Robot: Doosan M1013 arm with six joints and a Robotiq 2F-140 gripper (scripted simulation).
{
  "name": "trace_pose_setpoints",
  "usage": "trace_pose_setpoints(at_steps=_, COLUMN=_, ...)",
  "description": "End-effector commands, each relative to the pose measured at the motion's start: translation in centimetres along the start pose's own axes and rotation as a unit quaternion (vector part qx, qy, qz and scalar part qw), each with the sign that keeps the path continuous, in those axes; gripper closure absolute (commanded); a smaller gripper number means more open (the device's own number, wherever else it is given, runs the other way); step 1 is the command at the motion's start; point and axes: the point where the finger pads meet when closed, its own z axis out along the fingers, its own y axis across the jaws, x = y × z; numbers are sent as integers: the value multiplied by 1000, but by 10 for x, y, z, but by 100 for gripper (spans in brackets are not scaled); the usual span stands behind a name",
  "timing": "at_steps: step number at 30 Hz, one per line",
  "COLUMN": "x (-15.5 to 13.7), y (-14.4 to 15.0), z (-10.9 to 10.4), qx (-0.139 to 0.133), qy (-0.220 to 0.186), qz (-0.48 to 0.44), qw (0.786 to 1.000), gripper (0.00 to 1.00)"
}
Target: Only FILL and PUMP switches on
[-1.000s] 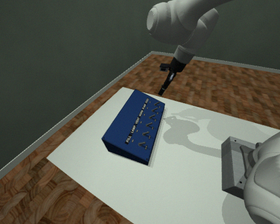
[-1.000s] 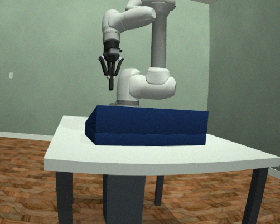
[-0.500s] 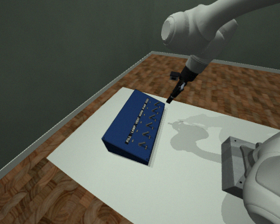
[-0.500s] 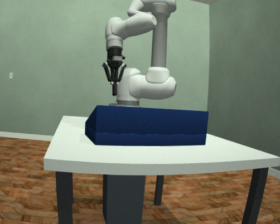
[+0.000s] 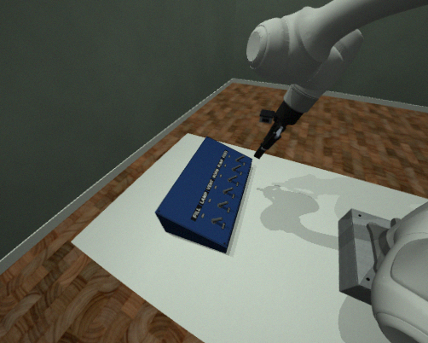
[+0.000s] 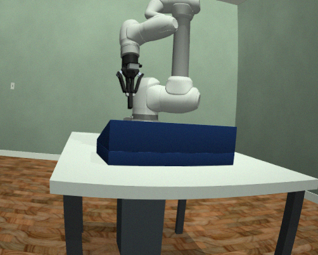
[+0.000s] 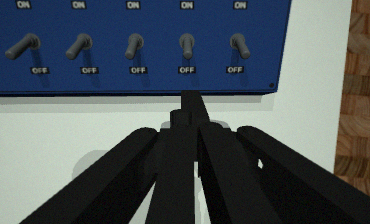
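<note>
A blue console [image 5: 205,192] lies on the white table, with a row of grey toggle switches labelled FILL to FEED along its sloped face. In the wrist view the console [image 7: 136,45] fills the top. The PUMP lever [image 7: 187,45], the FEED lever [image 7: 238,45] and the others in view all lean toward their OFF labels. The FILL switch [image 5: 217,222] sits at the near end and is cut off in the wrist view. My gripper [image 5: 258,154] is shut and empty, and hangs just above the console's far end by the PUMP and FEED switches. It also shows in the exterior view [image 6: 130,106] and in the wrist view [image 7: 188,107].
The arm's grey base mount [image 5: 361,252] stands on the table to the right of the console. The table's far edge and the wooden floor [image 5: 348,128] lie just beyond the gripper. From the exterior view only the console's plain back [image 6: 166,143] shows.
</note>
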Motion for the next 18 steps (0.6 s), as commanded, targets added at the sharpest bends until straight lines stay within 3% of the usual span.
trace_pose_setpoints(at_steps=1, x=1, y=0, z=0, qx=0, qy=1, qz=0, qw=1000, gripper=90)
trace_pose_setpoints(at_steps=18, x=1, y=0, z=2, qx=0, qy=1, qz=0, qw=1000, gripper=90)
